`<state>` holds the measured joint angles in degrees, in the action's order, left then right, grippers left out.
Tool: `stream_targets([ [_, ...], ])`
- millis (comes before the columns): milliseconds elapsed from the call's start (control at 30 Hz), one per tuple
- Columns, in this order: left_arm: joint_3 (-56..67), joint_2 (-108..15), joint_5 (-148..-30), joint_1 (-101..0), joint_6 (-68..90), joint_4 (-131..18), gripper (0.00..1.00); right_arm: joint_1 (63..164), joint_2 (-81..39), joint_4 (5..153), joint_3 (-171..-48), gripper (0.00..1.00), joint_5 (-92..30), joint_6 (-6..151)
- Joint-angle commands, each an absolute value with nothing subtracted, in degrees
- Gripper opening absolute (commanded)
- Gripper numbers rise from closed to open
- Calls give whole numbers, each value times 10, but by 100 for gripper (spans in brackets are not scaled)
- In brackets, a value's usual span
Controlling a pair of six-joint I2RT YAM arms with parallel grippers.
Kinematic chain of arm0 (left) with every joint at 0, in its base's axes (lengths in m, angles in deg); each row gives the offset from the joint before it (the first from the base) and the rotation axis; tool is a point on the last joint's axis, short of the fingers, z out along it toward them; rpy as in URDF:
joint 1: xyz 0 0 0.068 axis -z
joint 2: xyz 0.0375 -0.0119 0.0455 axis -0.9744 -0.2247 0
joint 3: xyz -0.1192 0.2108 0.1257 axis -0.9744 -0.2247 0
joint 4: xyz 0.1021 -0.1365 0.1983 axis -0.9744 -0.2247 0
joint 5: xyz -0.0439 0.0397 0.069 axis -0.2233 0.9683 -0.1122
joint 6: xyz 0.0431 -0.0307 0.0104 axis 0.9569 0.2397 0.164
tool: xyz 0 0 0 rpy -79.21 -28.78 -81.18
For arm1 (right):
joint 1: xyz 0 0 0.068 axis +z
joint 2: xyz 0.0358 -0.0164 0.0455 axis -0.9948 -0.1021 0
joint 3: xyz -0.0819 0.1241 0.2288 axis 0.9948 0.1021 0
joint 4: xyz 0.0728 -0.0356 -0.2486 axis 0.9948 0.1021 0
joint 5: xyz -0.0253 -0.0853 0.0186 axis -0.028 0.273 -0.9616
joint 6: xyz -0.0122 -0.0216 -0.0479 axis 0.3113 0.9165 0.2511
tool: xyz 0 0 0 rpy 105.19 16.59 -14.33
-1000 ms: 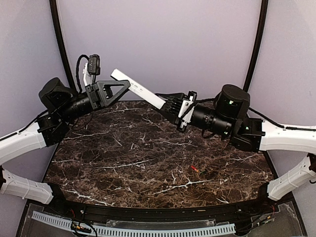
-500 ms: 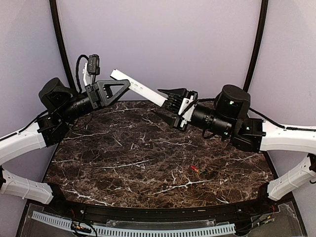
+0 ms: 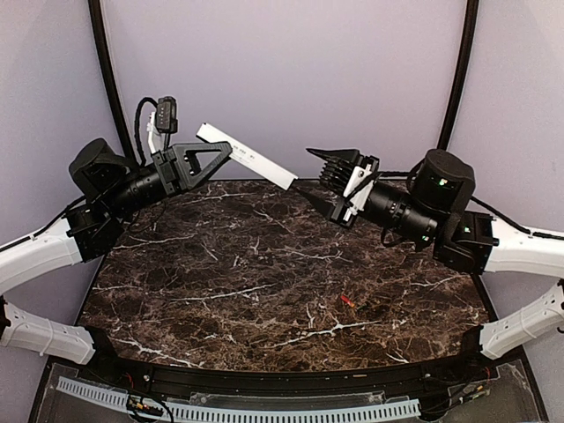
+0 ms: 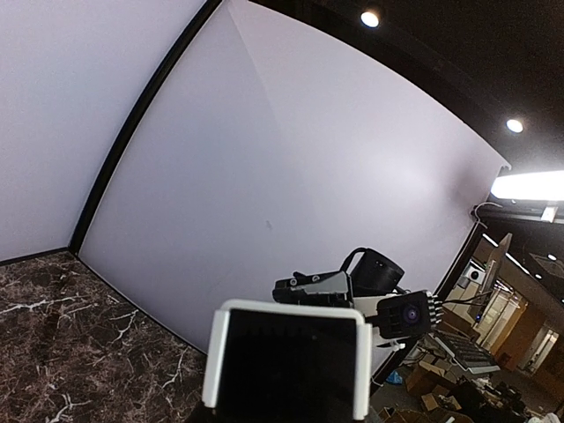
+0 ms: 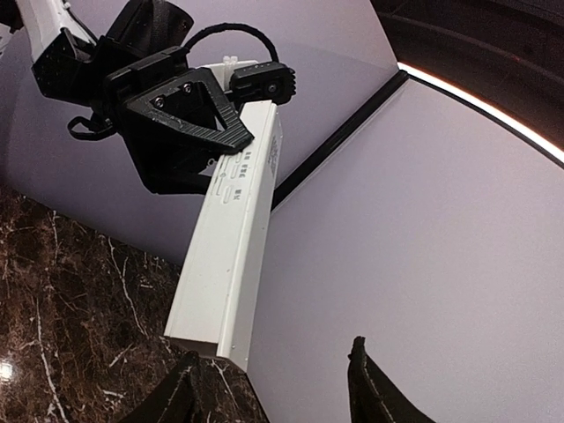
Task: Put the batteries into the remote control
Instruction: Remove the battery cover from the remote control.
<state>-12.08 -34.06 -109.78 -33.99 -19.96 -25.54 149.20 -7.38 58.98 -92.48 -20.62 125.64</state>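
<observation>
Table [image 3: 264,264]: dark marble, lilac walls [image 3: 291,79] behind.
Left tool [image 3: 225,152]: clamps remote control [image 3: 251,159] above table.
Right tool [image 3: 324,179]: agape, empty.

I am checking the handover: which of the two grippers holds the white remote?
The left gripper: it clamps the remote near one end. The right gripper stands open by the free end, not closed on it.
</observation>
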Motion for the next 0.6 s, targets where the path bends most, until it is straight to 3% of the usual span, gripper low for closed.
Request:
stream_targets([
  [0, -111, -328, -1099, -341, -194, -239, 0, 1495, -63, 597, -923, 48, -195, 1260],
  [567, -112, -330, -1103, -341, -197, -241, 0, 1498, -84, 572, -936, 22, -209, 1272],
])
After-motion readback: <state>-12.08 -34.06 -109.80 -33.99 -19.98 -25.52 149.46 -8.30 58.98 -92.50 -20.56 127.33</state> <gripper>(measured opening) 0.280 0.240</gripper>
